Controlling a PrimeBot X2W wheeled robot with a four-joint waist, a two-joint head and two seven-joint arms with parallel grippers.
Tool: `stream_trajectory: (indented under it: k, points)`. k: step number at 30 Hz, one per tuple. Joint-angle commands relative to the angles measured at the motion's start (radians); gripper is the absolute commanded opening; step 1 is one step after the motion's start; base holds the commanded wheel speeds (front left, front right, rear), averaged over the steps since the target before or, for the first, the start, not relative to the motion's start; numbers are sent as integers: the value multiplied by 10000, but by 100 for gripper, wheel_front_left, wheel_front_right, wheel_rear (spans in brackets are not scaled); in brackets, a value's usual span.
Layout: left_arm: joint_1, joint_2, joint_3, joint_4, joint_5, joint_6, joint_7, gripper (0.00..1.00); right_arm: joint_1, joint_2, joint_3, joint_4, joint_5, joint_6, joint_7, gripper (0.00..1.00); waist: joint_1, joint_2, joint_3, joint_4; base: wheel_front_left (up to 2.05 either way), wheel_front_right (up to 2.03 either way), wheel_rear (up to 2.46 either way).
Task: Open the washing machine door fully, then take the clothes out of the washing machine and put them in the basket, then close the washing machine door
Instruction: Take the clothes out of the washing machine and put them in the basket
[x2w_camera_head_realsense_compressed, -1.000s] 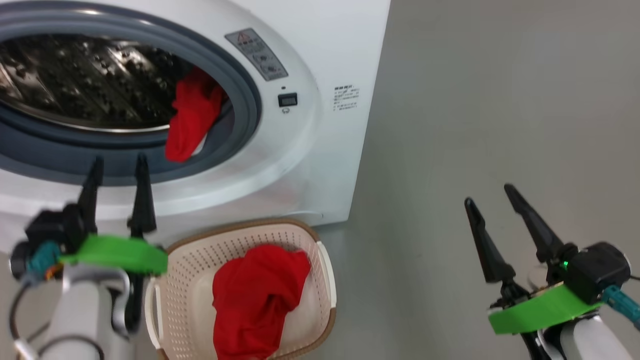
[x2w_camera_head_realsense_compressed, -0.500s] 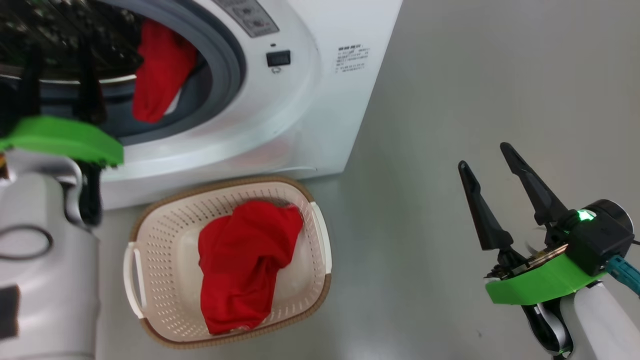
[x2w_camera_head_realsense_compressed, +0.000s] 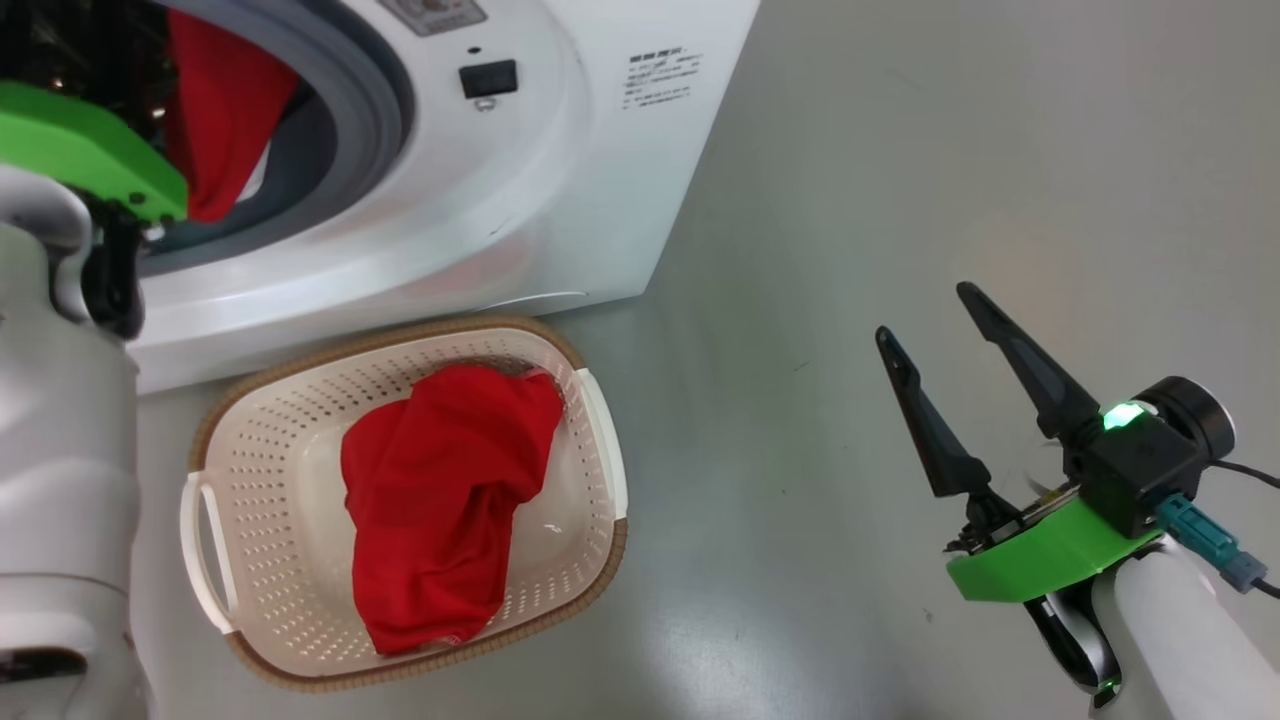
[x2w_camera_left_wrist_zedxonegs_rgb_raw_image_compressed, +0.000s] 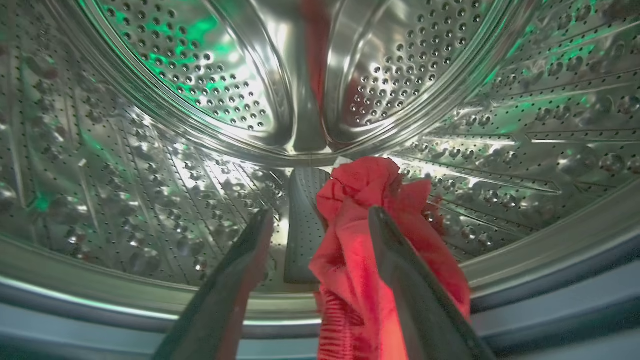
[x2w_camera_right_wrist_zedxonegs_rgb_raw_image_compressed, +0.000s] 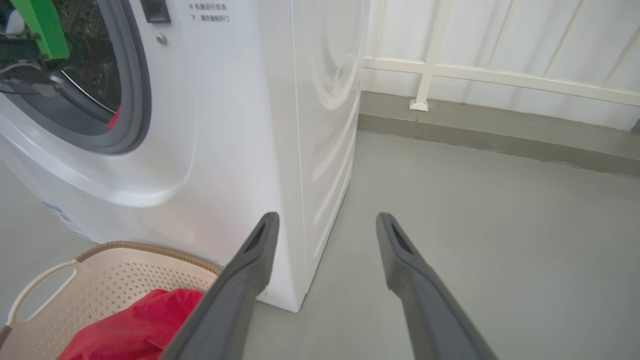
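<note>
left gripper (x2w_camera_left_wrist_zedxonegs_rgb_raw_image_compressed: 320, 214), jaws apart, is in the drum (x2w_camera_left_wrist_zedxonegs_rgb_raw_image_compressed: 150, 150) — the cloth (x2w_camera_left_wrist_zedxonegs_rgb_raw_image_compressed: 367, 187) trails lengthwise out over the drum's lip, off-centre behind one finger; right gripper (x2w_camera_head_realsense_compressed: 925, 312), apart too, hangs far from the drum.

At my eleven o'clock the white washing machine (x2w_camera_head_realsense_compressed: 520, 200) stands with its mouth open, red clothes (x2w_camera_head_realsense_compressed: 215, 110) draped over its lip. At my seven o'clock the cream basket (x2w_camera_head_realsense_compressed: 270, 470), upright on the floor, holds a second crumpled red garment (x2w_camera_head_realsense_compressed: 440, 500).
</note>
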Motion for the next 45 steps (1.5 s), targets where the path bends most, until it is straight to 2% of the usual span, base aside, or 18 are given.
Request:
stream_trajectory:
  k: [1, 5, 9, 16, 17, 18, 21, 24, 31, 45]
  points:
    - [-182, 392, -93, -86, -241, -49, 302, 100, -21, -64, 248, -165, -56, 50, -65, 100, 0, 0, -14, -36, 0, 0, 0]
    - [-289, 261, -903, -57, -1145, -54, 1687, 100, 11, -20, 292, -90, -66, 50, -65, 100, 0, 0, -46, -59, 0, 0, 0]
    - [-90, 576, -1626, -154, -1797, -55, 2747, 100, -28, 93, 299, 79, -44, 50, -65, 100, 0, 0, -86, -180, 0, 0, 0]
    - [-170, 1197, -2184, 390, -1824, -51, 3428, 100, -175, 163, 389, 130, 43, 50, -65, 100, 0, 0, 79, -374, 0, 0, 0]
    - [-218, 1221, -2183, 511, -1847, -44, 3533, 89, -185, 170, 401, 132, 65, 50, -65, 100, 0, 0, 119, -403, 0, 0, 0]
    - [-260, 1225, -2166, 598, -1884, -39, 3568, 56, -191, 179, 395, 141, 89, 50, -65, 100, 0, 0, 140, -416, 0, 0, 0]
    - [-347, 1221, -2217, 798, -1897, -33, 3603, 0, -206, 210, 367, 136, 166, 50, -65, 100, 0, 0, 195, -439, 0, 0, 0]
    - [-380, 1236, -2275, 867, -1852, 6, 3473, 0, -212, 233, 341, 144, 212, 50, -65, 100, 0, 0, 211, -438, 0, 0, 0]
    - [-186, 1228, -2296, 972, -1798, 291, 2291, 0, -224, 303, 295, 208, 289, 50, -65, 100, 0, 0, 32, -375, 0, 0, 0]
    - [1184, 1105, -2044, 562, -2256, 22, -650, 0, 20, 341, 269, 411, 264, 50, -65, 100, 0, 0, -891, -119, 0, 0, 0]
